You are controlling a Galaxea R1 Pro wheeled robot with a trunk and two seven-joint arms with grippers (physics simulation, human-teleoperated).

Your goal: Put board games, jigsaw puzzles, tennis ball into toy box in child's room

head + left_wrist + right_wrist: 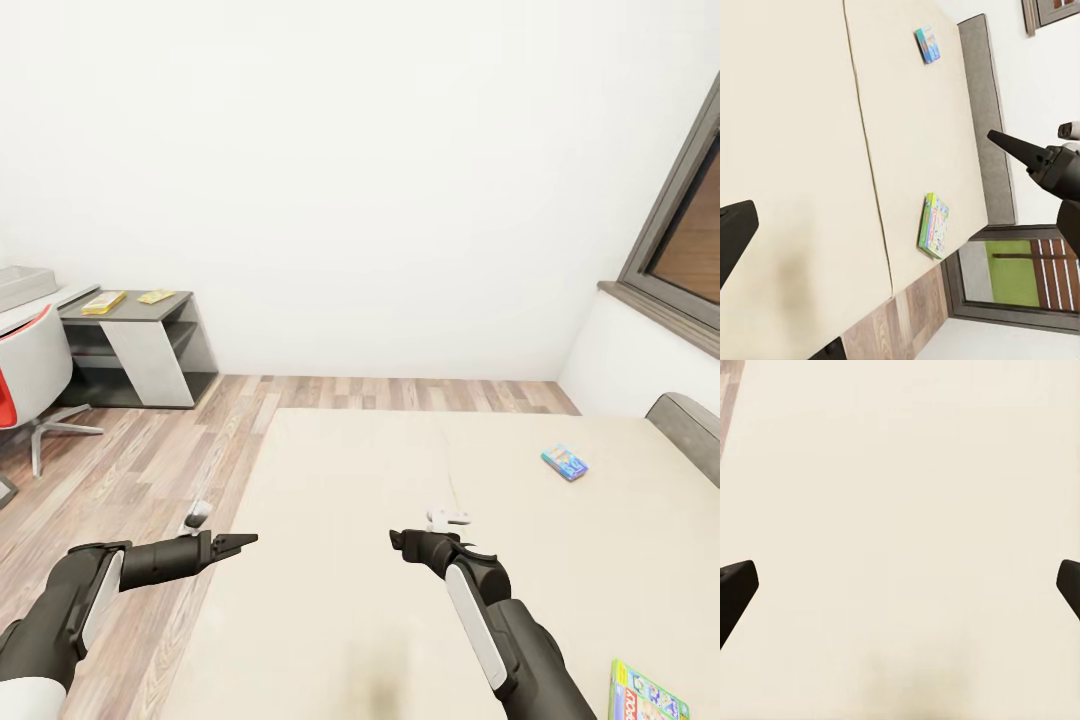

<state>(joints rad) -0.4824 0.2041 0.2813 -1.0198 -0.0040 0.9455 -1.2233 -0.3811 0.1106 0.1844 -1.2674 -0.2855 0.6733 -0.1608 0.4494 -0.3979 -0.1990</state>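
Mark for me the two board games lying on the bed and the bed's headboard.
blue board game (pixel 565 462), head view, middle of its lid.
green board game (pixel 935 226), left wrist view, middle of its lid.
headboard (pixel 984 112), left wrist view, its grey top face.

We see green board game (pixel 645 695) cut by head view's edge at 5 o'clock. Toy box (pixel 22 285) and red-and-white chair (pixel 30 375) clipped at 9 o'clock. Two yellow flat boxes (pixel 104 301) on table (pixel 150 310): too small for us to read lids. Blue board game (pixel 565 462) print too small to read.
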